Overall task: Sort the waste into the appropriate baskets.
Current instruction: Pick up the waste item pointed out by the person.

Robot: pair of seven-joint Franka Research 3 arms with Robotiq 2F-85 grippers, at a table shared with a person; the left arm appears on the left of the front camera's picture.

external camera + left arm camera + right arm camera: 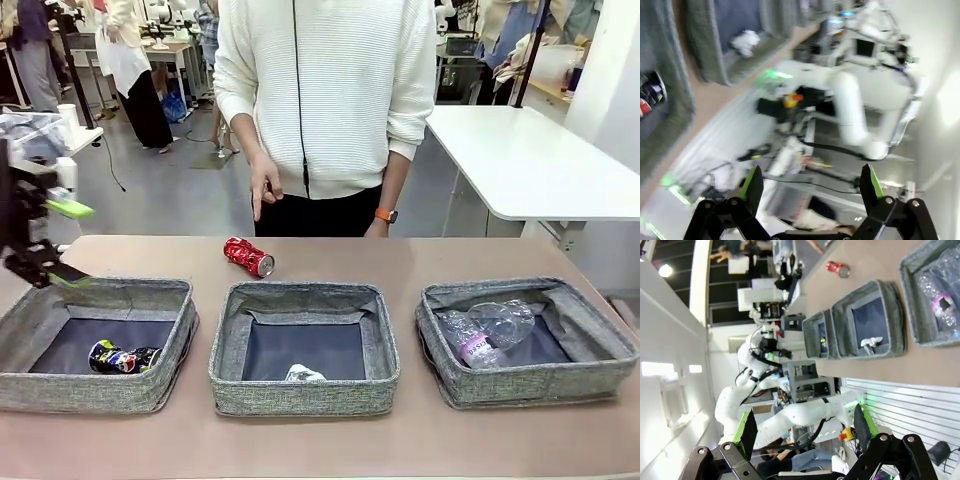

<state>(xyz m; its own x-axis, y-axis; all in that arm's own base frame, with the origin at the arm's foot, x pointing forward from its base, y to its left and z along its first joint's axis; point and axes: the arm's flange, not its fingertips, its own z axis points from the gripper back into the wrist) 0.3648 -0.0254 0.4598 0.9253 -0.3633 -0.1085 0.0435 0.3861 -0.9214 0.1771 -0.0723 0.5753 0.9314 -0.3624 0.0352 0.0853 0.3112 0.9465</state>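
The red can [248,256] lies on the table [320,440], at 12 o'clock from the middle basket [303,348]. Both the left gripper [55,243] and right gripper [805,427] are wide open and empty. Grab the can across its middle, then drop it beside the dark can [122,357].

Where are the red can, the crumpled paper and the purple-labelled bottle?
red can [248,256]: front view, middle of its side.
crumpled paper [304,374]: front view, top of the wad.
purple-labelled bottle [480,343]: front view, on its label.
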